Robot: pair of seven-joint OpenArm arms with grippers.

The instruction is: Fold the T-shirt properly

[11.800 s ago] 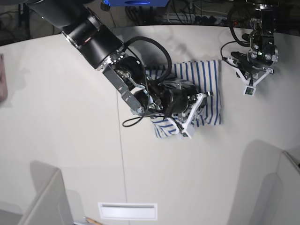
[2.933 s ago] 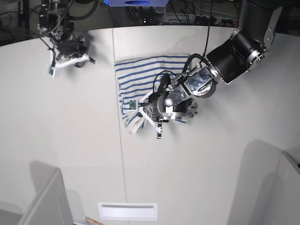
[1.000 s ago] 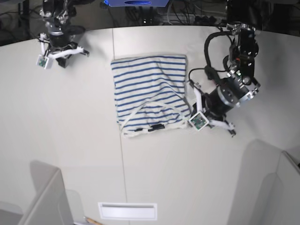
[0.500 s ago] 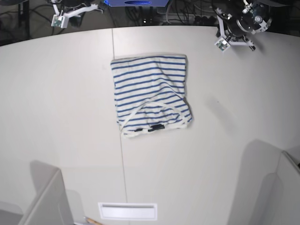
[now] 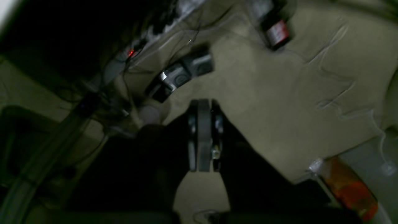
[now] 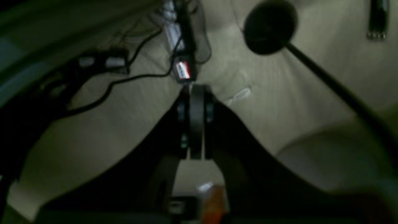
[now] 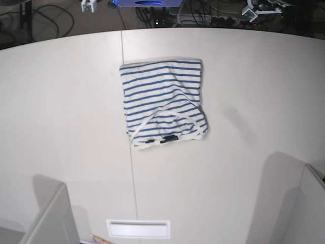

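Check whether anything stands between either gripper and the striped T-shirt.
Nothing visible does: both the left gripper and right gripper are beyond the table's far edge, with only bare tabletop before the T-shirt.

One striped T-shirt (image 7: 162, 96), two claws (image 7: 263, 10) (image 7: 89, 6).

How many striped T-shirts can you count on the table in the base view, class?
1: the folded T-shirt, white with blue stripes, lying around the middle of the table, across its seam. No other shirt shows there.
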